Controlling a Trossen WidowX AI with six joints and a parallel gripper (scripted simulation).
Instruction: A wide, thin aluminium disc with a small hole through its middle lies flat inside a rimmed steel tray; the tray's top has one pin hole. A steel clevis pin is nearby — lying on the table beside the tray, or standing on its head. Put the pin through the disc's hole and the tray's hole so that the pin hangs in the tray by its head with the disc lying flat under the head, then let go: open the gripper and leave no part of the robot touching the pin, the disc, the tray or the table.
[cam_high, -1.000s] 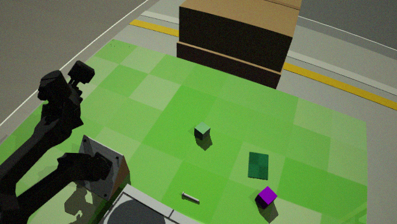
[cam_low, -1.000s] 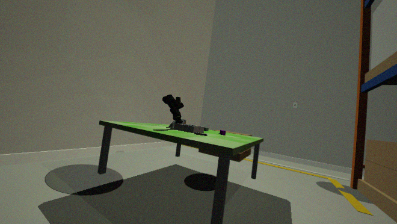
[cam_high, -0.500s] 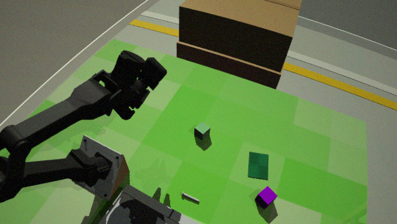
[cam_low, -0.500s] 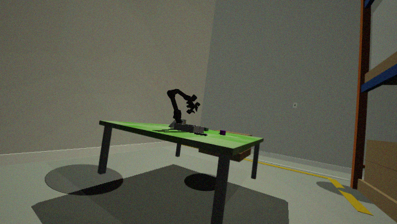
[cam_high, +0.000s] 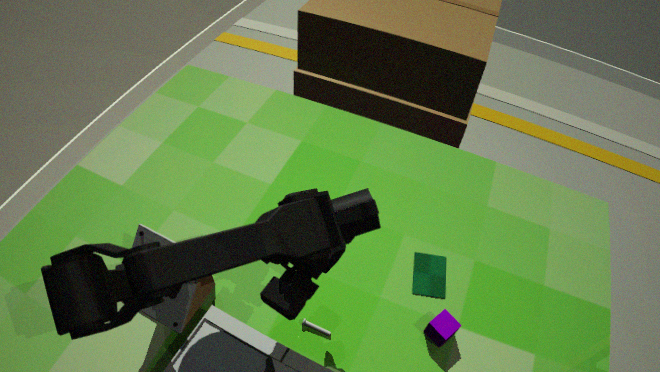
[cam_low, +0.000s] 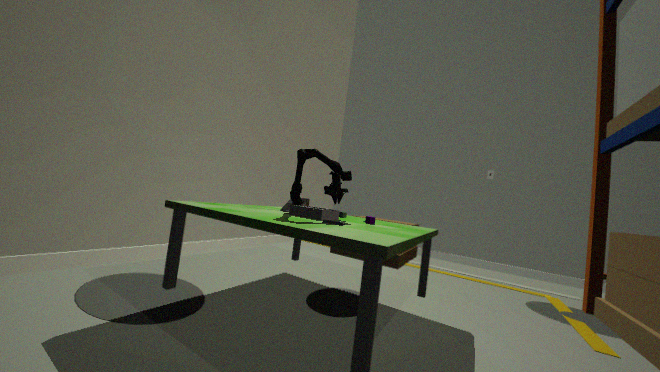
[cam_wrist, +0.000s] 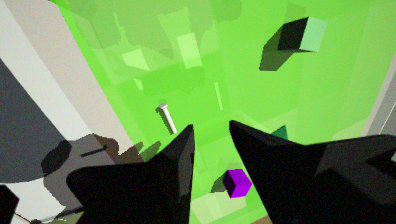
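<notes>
The steel pin (cam_high: 316, 329) (cam_wrist: 169, 120) lies on its side on the green table, beside the tray, its head at the end nearer the tray in the top view. The rimmed tray (cam_high: 245, 331) (cam_low: 312, 213) (cam_wrist: 55, 50) is cut off by the lower edge of the top view. A dark grey round surface (cam_high: 220, 352), seemingly the disc, lies flat inside it. The pin hole and the disc's hole are not visible. My gripper (cam_low: 337, 202) (cam_wrist: 211, 126) points down above the table, partly open, with nothing between its fingers. In the wrist view the pin shows just beyond the left fingertip.
A purple cube (cam_high: 445, 325) (cam_low: 370, 220) (cam_wrist: 236, 183) and a flat dark green plate (cam_high: 429, 275) (cam_wrist: 281, 133) are on the table past the pin. A pale green block (cam_wrist: 302, 35) shows in the wrist view. A large brown box (cam_high: 390, 65) stands beyond the table edge.
</notes>
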